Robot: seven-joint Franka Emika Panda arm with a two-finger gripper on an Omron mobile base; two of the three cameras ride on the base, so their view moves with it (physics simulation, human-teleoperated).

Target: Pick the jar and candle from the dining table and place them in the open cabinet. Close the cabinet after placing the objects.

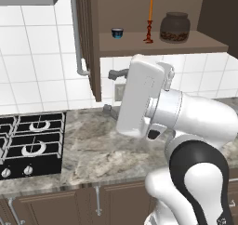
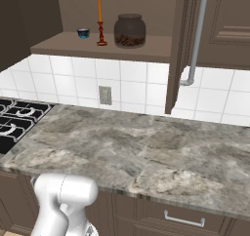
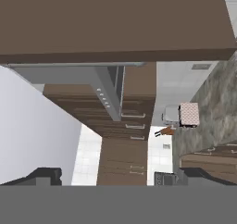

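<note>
Jar (image 1: pixel 175 28) and candle (image 1: pixel 149 22) shelved in cabinet (image 1: pixel 162 43), above open tool (image 3: pixel 115 176).

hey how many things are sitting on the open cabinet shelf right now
3: a small blue cup toward the left, the candle in the middle, and the jar on the right. The shelf's far ends are partly hidden.

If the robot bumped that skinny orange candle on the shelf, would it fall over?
Probably, yes. The candle is tall and thin on a small base, so a sideways nudge would likely tip it. Once down, its round stick might roll along the cabinet shelf. It stands close to the jar, which might stop it on that side.
</note>
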